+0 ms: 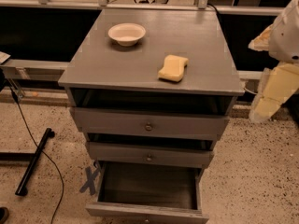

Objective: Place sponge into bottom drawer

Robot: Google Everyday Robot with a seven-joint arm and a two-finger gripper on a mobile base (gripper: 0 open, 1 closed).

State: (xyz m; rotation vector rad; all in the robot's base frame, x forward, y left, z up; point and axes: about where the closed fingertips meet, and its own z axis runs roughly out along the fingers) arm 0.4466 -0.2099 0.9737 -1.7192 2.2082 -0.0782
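Note:
The pale-yellow sponge (173,68) lies flat on the right half of the grey cabinet top (196,36). The bottom drawer (148,186) is pulled out towards me, its dark inside empty. My arm hangs at the right edge of the view, beside the cabinet. Its cream-coloured gripper (269,99) points down, higher than the cabinet's top. It is off to the right of the sponge, touches nothing and holds nothing that I can see.
A round cream bowl (126,33) stands at the back left of the cabinet top. The two upper drawers (148,125) are slightly pulled out. A black bar and cable (33,160) lie on the speckled floor at the left. A blue X (89,177) marks the floor.

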